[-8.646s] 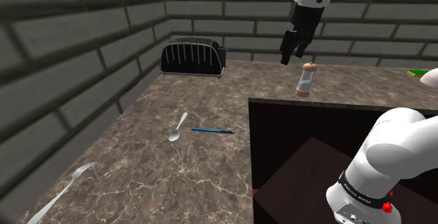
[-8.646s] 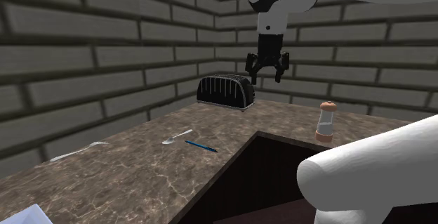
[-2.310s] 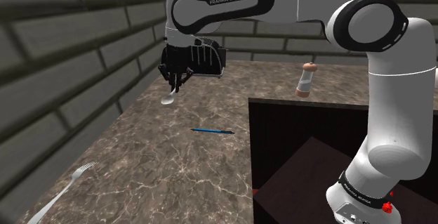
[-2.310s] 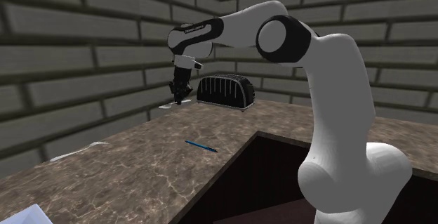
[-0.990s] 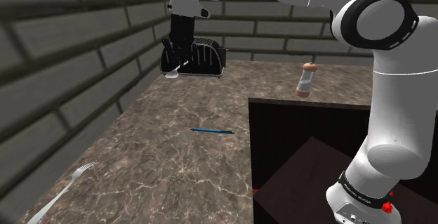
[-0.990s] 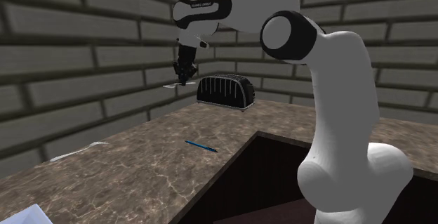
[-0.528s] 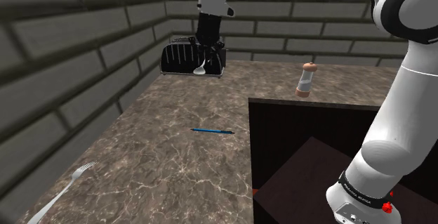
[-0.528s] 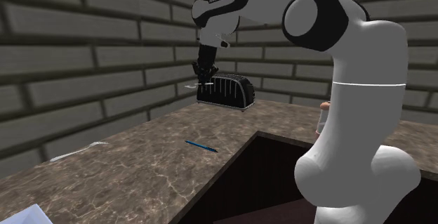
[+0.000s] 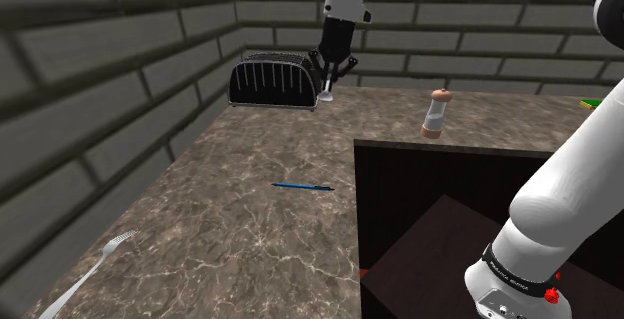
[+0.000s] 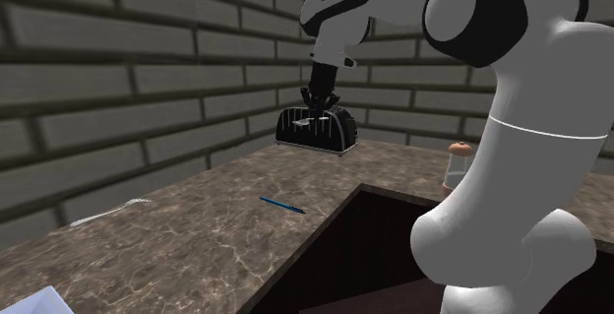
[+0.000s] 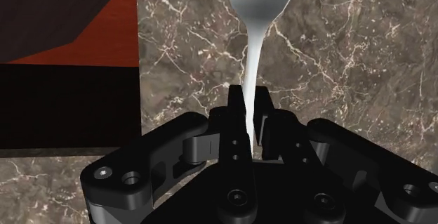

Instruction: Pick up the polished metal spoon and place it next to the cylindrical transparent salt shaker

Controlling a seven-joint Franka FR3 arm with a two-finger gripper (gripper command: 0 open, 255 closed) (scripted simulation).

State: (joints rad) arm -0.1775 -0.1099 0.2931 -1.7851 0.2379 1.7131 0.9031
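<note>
The shiny metal spoon [image 11: 254, 47] is clasped by its handle in my black gripper [image 11: 249, 103], bowl pointing away from the hand. In the shoulder view the gripper [image 9: 328, 75] hangs in the air just right of the black toaster [image 9: 272, 82], with the spoon's bowl [image 9: 325, 94] dangling below it. The salt shaker [image 9: 436, 114], clear with a tan cap and base, stands upright on the counter behind the sink, well to the shoulder view's right of the gripper. In the second exterior view the gripper [image 10: 318, 103] is in front of the toaster [image 10: 317, 131], and the arm partly hides the shaker [image 10: 454, 170].
A blue pen [image 9: 303, 186] lies mid-counter and a fork [image 9: 90, 272] near the front left corner. The dark sink recess [image 9: 450, 227] opens beside the marble counter [image 9: 250, 237]. Brick walls close the back and left. Something green [image 9: 597, 102] sits at the far right edge.
Over the last second the gripper has carried the spoon to the shoulder view's right, from the toaster's left side to just past its right end. The grip has stayed the same.
</note>
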